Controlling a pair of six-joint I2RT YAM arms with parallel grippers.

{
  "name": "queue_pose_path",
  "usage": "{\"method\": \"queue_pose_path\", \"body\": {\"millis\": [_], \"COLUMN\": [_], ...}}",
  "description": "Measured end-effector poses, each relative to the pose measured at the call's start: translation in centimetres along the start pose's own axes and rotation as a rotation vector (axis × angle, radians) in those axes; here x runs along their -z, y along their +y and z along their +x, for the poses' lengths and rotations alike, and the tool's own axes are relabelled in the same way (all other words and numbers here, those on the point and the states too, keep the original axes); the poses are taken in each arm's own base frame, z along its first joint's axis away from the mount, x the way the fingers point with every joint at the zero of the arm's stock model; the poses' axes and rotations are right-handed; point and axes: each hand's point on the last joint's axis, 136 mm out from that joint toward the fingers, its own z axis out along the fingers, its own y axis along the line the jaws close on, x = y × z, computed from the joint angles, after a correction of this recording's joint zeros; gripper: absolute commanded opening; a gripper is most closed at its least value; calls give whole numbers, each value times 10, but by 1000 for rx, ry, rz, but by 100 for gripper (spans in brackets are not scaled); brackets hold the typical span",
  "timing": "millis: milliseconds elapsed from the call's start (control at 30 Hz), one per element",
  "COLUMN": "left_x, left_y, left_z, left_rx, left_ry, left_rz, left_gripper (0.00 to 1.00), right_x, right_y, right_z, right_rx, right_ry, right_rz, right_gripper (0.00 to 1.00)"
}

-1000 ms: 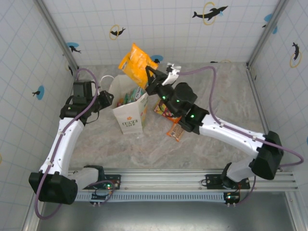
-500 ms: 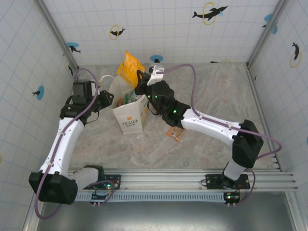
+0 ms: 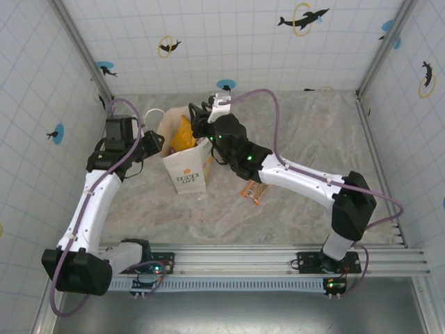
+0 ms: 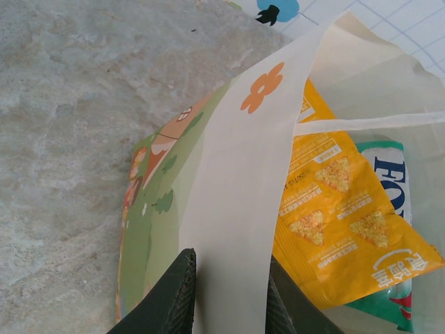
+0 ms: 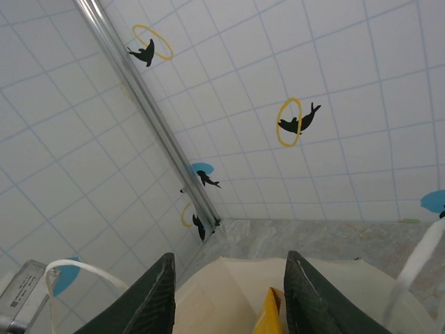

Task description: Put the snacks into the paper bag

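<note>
- The right arm [image 3: 292,177] covers part of the orange snack [image 3: 253,193] on the table; its print is too small to read.
- The lower part of the yellow packet [image 3: 184,134] is hidden inside the paper bag [image 3: 186,167].
- The fingertips of the right gripper [image 3: 198,120] can be made out from overhead.
- The green-and-white packet [image 4: 389,174] is partly under the yellow packet.
- The fingers of the left gripper [image 4: 228,268] run off the lower edge.
- The green printed surface [image 4: 149,223] is partly behind the bag wall; whether it is a packet or a bag panel cannot be told.
</note>
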Motion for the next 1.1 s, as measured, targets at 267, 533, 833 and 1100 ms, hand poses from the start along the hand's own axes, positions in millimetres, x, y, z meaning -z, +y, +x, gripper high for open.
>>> {"method": "queue_pose_path", "body": {"millis": [267, 533, 833, 1100], "left_x": [0, 0, 0, -2], "left_y": [1, 1, 1, 2], "left_z": [0, 0, 0, 1], "left_rx": [0, 0, 0, -1], "left_ry": [-2, -2, -2, -4], "left_rz": [-4, -4, -4, -2], "left_gripper": [26, 26, 26, 26], "right_x": [54, 100, 167, 220], "right_y": [-20, -120, -205, -247], "right_z": [-25, 57, 180, 251], "right_rx": [41, 30, -116, -431], "right_ry": [56, 327, 734, 887], "right_rz": [-41, 63, 288, 419], "right_gripper": [46, 48, 50, 50]}}
